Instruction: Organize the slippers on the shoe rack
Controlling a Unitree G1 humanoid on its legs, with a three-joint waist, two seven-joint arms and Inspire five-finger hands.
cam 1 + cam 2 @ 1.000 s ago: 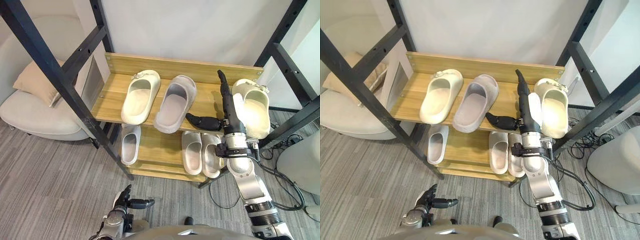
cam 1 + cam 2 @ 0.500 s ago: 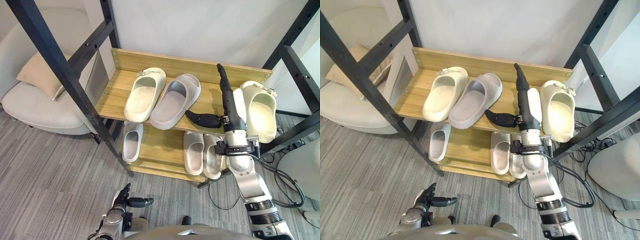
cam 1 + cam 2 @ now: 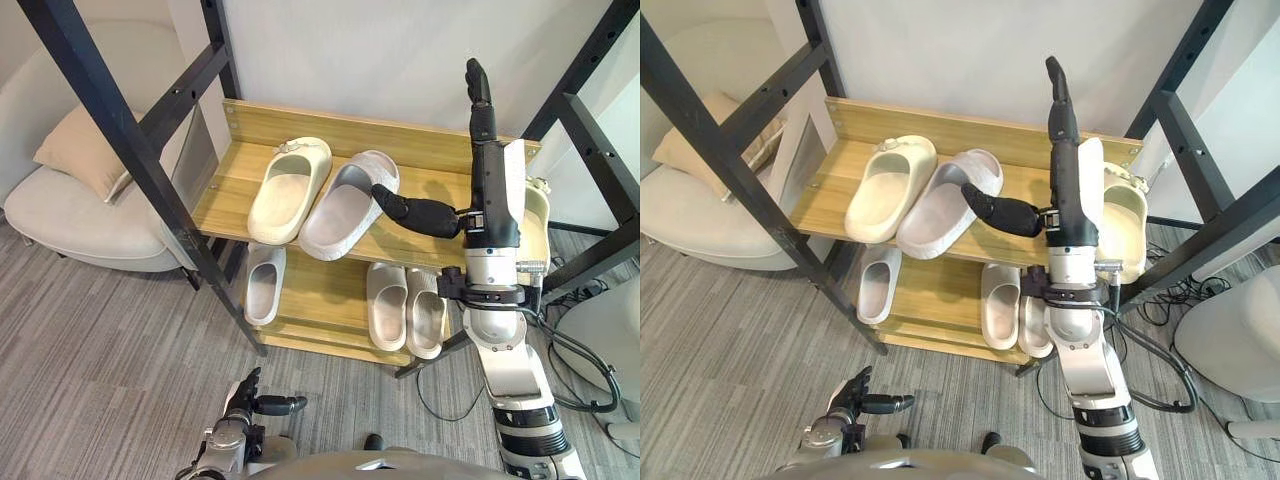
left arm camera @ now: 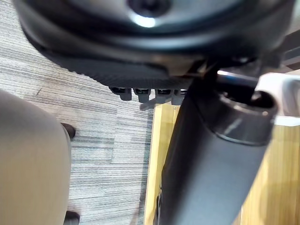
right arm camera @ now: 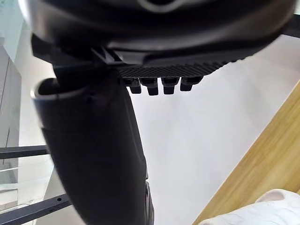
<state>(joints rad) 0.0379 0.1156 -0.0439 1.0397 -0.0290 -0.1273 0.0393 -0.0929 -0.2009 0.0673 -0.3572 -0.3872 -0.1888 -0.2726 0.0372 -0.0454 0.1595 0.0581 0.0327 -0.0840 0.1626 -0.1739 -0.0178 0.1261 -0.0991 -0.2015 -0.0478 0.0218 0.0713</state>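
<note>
The wooden shoe rack (image 3: pixel 400 145) has two shelves. On the top shelf a cream slipper (image 3: pixel 288 190) and a grey slipper (image 3: pixel 347 203) lie side by side. Another cream slipper (image 3: pixel 538 215) lies at the right end, partly hidden behind my right hand (image 3: pixel 492 195). That hand is raised above the shelf and open, fingers straight up, thumb pointing toward the grey slipper. The lower shelf holds one pale slipper (image 3: pixel 262 285) at the left and a pale pair (image 3: pixel 386 305) at the right. My left hand (image 3: pixel 247 398) hangs low over the carpet, open and holding nothing.
Black metal frame posts (image 3: pixel 120 160) slant across the left, and more (image 3: pixel 600 140) cross the right. A beige armchair with a cushion (image 3: pixel 70 165) stands left of the rack. A white rounded object (image 3: pixel 605 330) sits at the right. A white wall backs the rack.
My right hand has lifted from beside the right-hand cream slipper to well above the top shelf. The slippers and my left hand stayed put.
</note>
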